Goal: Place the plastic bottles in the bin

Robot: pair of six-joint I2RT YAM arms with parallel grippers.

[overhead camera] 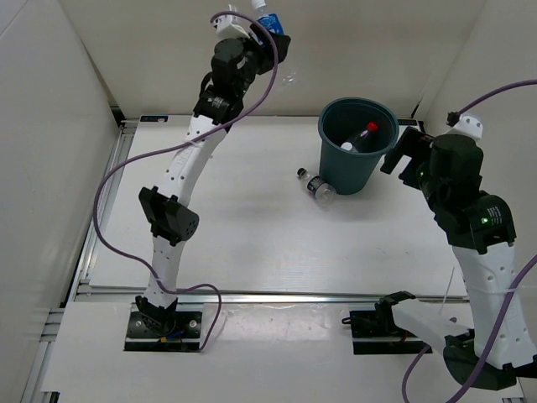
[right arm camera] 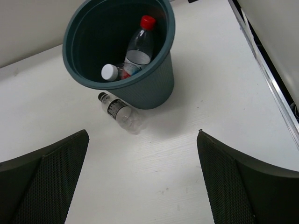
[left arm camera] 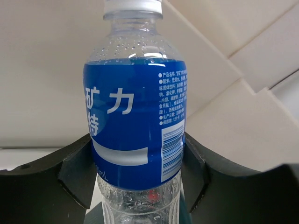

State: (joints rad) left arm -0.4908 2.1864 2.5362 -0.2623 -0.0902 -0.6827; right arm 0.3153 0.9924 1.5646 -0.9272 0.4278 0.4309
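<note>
My left gripper [overhead camera: 267,35] is raised high at the back and shut on a blue-labelled bottle [left arm camera: 135,116] with a white cap, also seen in the top view [overhead camera: 268,21]. The dark teal bin [overhead camera: 357,143] stands at the far right of the table. Inside it lie a red-capped bottle [right arm camera: 140,39] and a white-capped bottle [right arm camera: 114,72]. A dark-labelled bottle with a black cap [overhead camera: 315,185] lies on the table against the bin's near left side, and it shows in the right wrist view too [right arm camera: 119,111]. My right gripper [overhead camera: 406,154] is open and empty, just right of the bin.
White walls close in the table on the left, back and right. A metal rail [overhead camera: 268,295] runs along the table's near edge. A purple cable [overhead camera: 126,180] loops beside the left arm.
</note>
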